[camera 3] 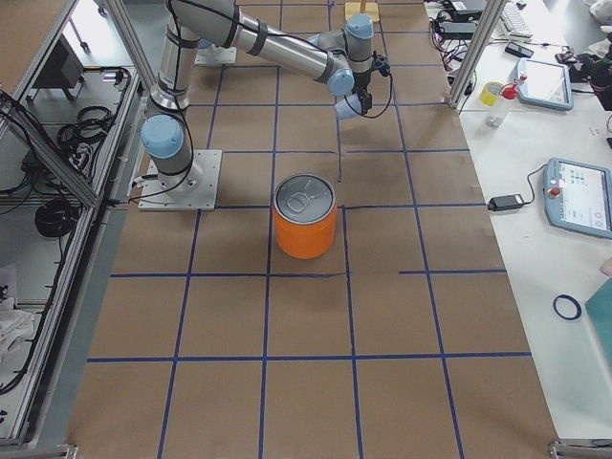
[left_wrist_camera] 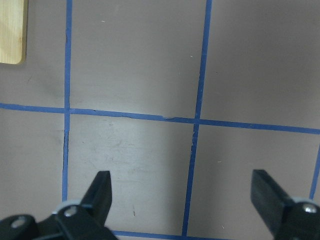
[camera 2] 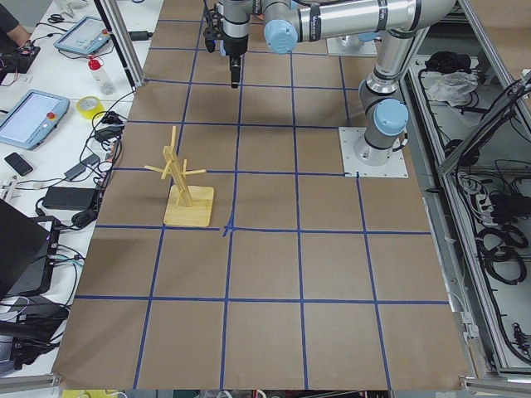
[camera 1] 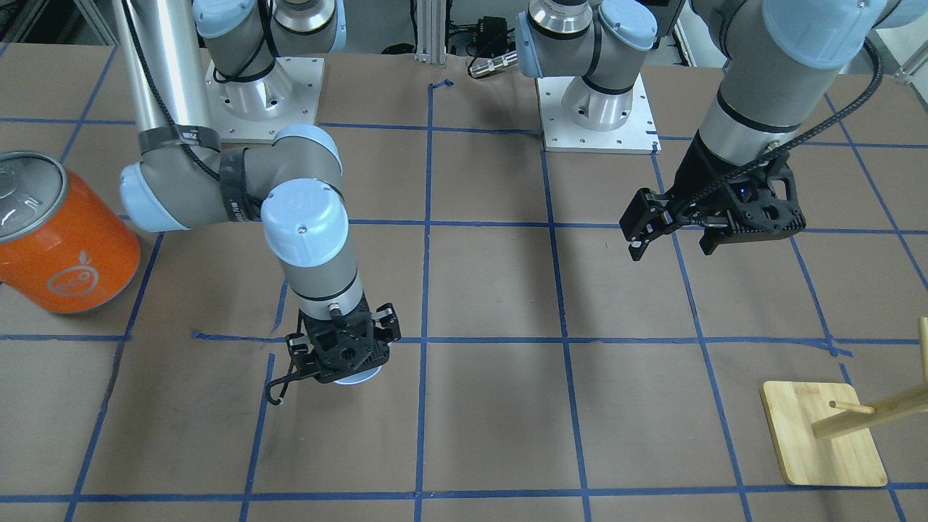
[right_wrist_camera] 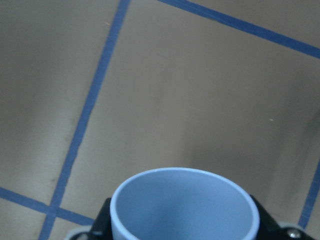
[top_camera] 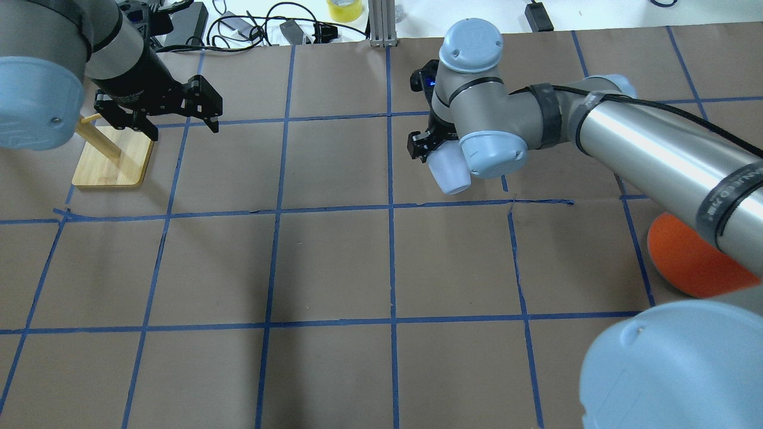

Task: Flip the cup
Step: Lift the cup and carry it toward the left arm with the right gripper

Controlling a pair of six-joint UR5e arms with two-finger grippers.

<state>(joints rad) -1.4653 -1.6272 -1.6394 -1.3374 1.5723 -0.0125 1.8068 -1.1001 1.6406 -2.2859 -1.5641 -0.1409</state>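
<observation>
While the right end effector [camera 1: 345, 366] grips the cup [top_camera: 448, 173] with its open mouth turned up toward the gripper, the left end effector [left_wrist_camera: 182, 184] hangs wide open and empty near the wooden rack [top_camera: 113, 165]. Grasping looks done. Setting the cup down and letting go seems left. I cannot tell whether it touches the table.

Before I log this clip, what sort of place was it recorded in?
Probably a robotics lab workcell: robot base plates bolted to a paper-covered table, a blue tape grid marking it out, and teach pendants alongside.
</observation>
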